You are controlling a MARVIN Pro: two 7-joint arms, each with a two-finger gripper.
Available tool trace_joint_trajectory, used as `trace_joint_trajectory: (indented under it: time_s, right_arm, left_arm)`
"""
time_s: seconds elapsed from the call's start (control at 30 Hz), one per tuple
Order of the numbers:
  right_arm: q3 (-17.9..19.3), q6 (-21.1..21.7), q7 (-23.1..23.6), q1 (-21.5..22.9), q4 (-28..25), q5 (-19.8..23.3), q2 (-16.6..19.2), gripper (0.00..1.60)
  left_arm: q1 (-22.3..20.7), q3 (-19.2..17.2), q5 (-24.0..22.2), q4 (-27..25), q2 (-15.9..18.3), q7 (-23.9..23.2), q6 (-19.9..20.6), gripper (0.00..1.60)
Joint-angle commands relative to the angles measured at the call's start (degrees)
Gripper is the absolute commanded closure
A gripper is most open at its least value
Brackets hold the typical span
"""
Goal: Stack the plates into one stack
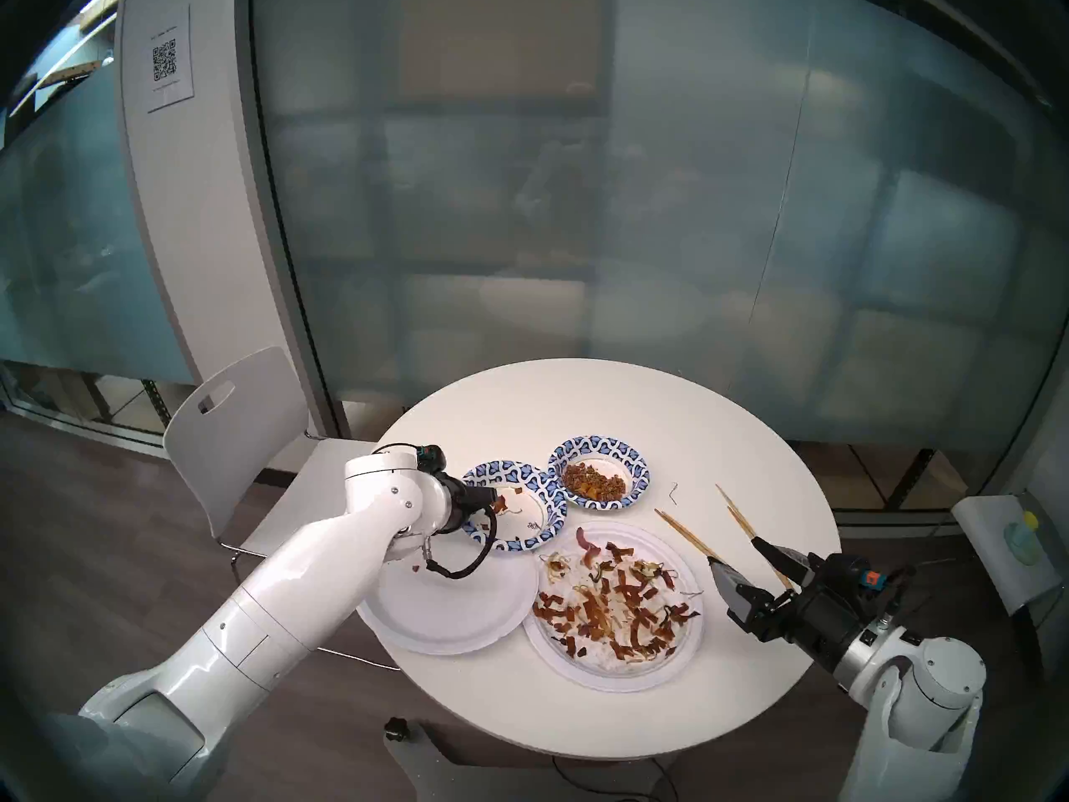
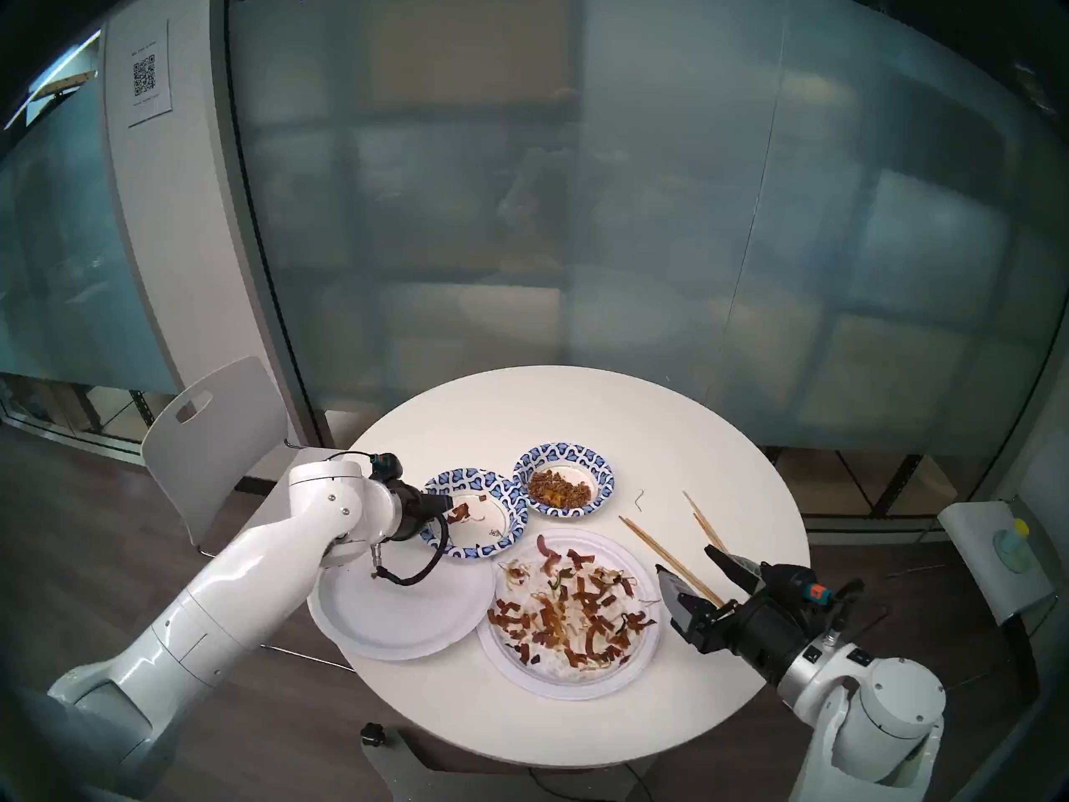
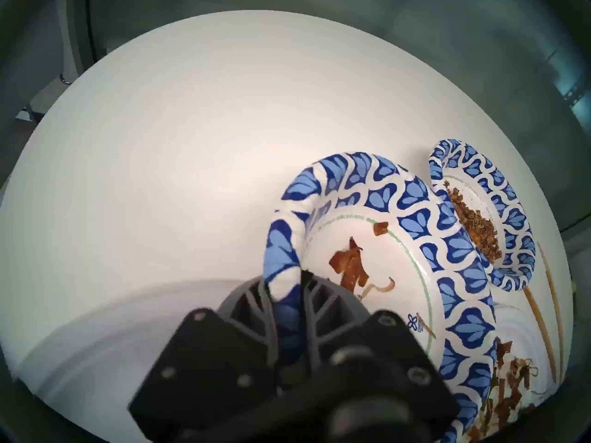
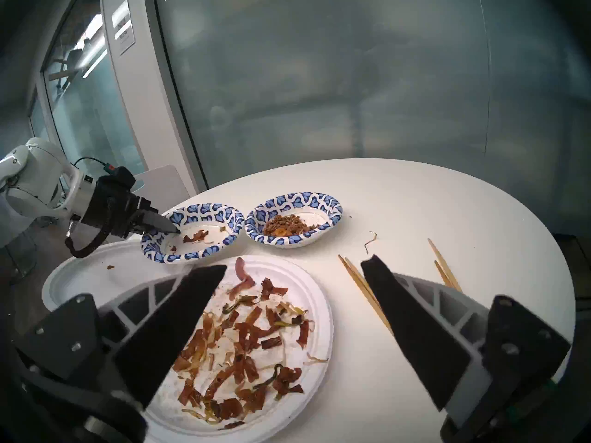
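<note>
Plates number four on my round white worktop (image 1: 665,413), none stacked yet: two large white paper plates and two smaller deep ones with blue-patterned rims. I see the near-empty white plate (image 1: 457,610) at the worktop's left edge, partly overhanging it, and the white plate with brown food strips (image 1: 616,604) just beside it on the right, their rims meeting. Behind them sit the blue-rimmed plate with a few scraps (image 1: 520,508) and the blue-rimmed plate with minced food (image 1: 598,474), rims touching each other. My left tool (image 3: 289,284) is pinched tight on the near-left rim of the scrap plate, one finger inside the rim and one outside; that plate's near edge overlaps the near-empty white plate's far rim. My right tool (image 4: 292,261) hangs with its fingers spread wide and nothing between them, above the worktop's right side, near the strip plate. Two pairs of wooden chopsticks lie on the right, one pair (image 1: 688,534) near the strip plate and the other pair (image 1: 746,523) further right, partly hidden under my right tool. A small curled scrap (image 1: 673,492) lies between the minced plate and the chopsticks. Open room is the far half of the worktop and its near right edge; a white chair (image 1: 231,436) stands close against the left side.
</note>
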Motion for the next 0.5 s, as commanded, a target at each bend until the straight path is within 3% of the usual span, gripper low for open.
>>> trace_joint_trajectory:
  time_s: [0.0,0.17,0.47]
  right_arm:
    - [-0.1,0.0,-0.1,0.3,-1.0,0.3,0.2,0.00]
    - [-0.1,0.0,-0.1,0.3,-1.0,0.3,0.2,0.00]
    - [-0.1,0.0,-0.1,0.3,-1.0,0.3,0.2,0.00]
  left_arm:
    - [0.5,-2.3,-1.4,-3.3,1.5,-0.5,-0.2,1.60]
    - [2.2,-4.3,-2.8,-5.7,2.0,-0.6,-1.6,1.60]
    - [2.7,-6.2,-4.1,-5.3,1.2,-0.5,-3.8,1.60]
